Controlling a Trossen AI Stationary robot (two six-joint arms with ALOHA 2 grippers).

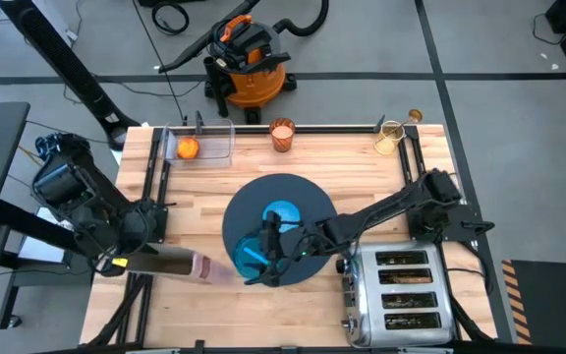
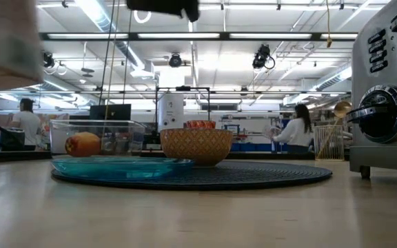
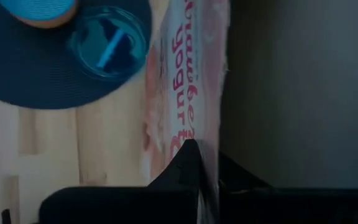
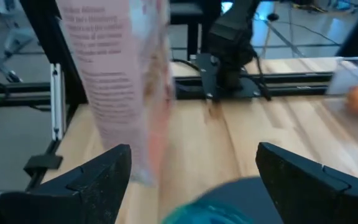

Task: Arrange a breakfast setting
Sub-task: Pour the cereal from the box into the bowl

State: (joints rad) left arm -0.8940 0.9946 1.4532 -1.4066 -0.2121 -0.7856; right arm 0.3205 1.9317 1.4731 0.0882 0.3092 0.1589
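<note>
Right gripper (image 1: 263, 248) is what I'm watching first: its two dark fingers stand wide apart over the flat teal glass plate (image 1: 251, 258), holding nothing, which I read as a plate just set where it belongs. That plate lies on the near-left part of the large round dark blue-grey woven mat (image 1: 308, 202), overlapping the mat's edge toward the left arm, and just beside the small light-blue bowl (image 1: 282, 213) at the mat's middle (from table height the bowl shows its tan woven side). My right arm reaches in low from the table's right side, past the chrome toaster (image 1: 401, 292), forearm stretched nearly level across the mat.

Left gripper (image 3: 197, 163) is clamped on the end of the tall pink cardboard cereal box (image 1: 170, 263), and holds it tipped over sideways above the wood, near the plate. I take that as readiness to pour. The left arm is folded at the table's left edge, wrist turned toward the mat.

Still at the far edge: the red-orange fruit (image 1: 187, 147) in a clear plastic tub (image 1: 214, 143) and the translucent orange cup (image 1: 281, 135).
</note>
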